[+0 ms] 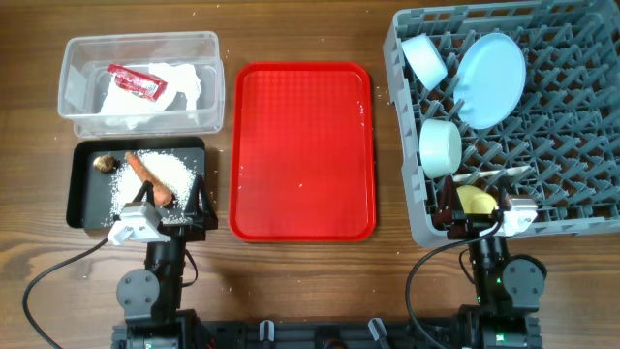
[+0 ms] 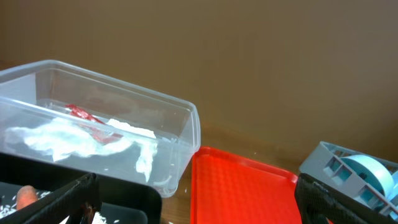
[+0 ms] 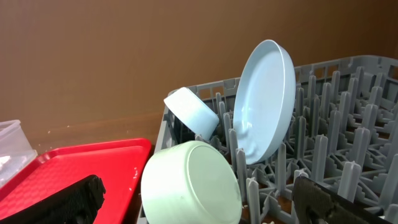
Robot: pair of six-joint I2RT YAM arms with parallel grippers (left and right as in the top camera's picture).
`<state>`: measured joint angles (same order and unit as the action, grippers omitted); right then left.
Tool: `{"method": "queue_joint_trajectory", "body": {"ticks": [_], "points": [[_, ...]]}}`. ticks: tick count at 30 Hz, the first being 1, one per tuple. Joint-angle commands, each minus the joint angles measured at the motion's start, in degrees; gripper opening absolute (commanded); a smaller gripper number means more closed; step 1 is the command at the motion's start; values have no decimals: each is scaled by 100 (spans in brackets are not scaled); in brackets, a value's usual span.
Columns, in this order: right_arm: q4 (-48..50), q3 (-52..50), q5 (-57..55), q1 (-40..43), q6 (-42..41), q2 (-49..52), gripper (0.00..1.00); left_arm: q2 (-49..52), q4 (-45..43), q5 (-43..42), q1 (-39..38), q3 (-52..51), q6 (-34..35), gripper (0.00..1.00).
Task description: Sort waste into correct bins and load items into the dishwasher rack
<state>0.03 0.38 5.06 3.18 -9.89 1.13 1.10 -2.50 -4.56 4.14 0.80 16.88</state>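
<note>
The clear tub (image 1: 73, 82) holds the white napkin (image 1: 179, 82) and the red wrapper (image 1: 136, 82). The black tray (image 1: 82, 208) holds the rice (image 1: 170, 173), the carrot piece (image 1: 150, 179) and the brown lump (image 1: 105, 163). The grey rack (image 1: 572, 145) holds a blue bowl (image 1: 424, 60), the blue plate (image 1: 491, 66), the green bowl (image 1: 440, 147), the yellow cup (image 1: 475, 201) and the white spoon (image 1: 499, 174). My left gripper (image 1: 174, 208) is open and empty at the black tray's near edge. My right gripper (image 1: 475, 215) is open and empty at the rack's near edge, in front of the green bowl (image 3: 193, 183).
The red serving tray (image 1: 302, 150) lies between the bins and the rack, with only a few white specks on it. It also shows in the left wrist view (image 2: 242, 190). Brown wooden table runs along the near edge, by the arm bases.
</note>
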Motion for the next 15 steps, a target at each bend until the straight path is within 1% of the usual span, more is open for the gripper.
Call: {"method": "queue_joint_trajectory", "body": {"ticks": [1,4,15], "points": [[22,-9,-57,-22,-76,-33,100,-94,634,50,13,-48,17,100],[20,-9,-57,-22,-76,-33,100,-94,664,35,-105,-48,28,100],[20,-9,-57,-22,-76,-33,100,-72,662,35,-103,-48,28,100]]}}
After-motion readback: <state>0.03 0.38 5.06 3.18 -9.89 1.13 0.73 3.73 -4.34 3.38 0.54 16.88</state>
